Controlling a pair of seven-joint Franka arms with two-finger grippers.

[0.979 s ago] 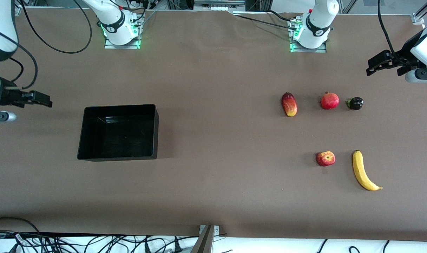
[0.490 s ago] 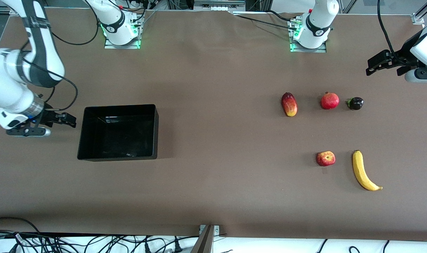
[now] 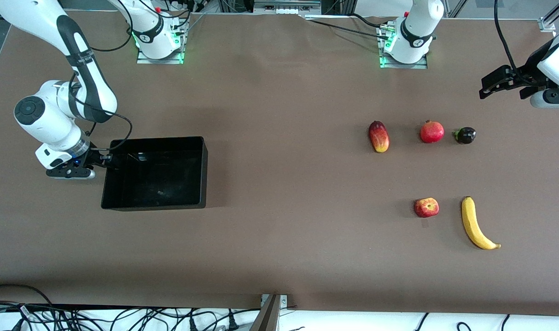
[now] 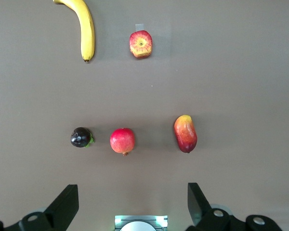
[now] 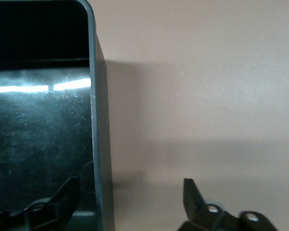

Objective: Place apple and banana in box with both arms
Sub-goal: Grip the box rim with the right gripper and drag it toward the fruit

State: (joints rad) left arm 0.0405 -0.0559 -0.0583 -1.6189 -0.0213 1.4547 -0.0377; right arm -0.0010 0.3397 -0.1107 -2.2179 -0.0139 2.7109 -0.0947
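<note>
Glossy black plastic box (image 3: 155,172), rectangular, at right arm's end. Right gripper (image 3: 105,158) fingers spread astride its wall, not clamped. Left gripper (image 4: 132,204) released, waiting above fruits. Streaked apple (image 3: 426,207) beside smooth curved banana (image 3: 476,224), matte brown table (image 3: 284,184).

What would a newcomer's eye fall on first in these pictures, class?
First, the right gripper, jaws open astride the wall of the empty black box at the right arm's end. Then the fruit at the left arm's end: the banana beside the apple. The left gripper waits open above the table.
</note>
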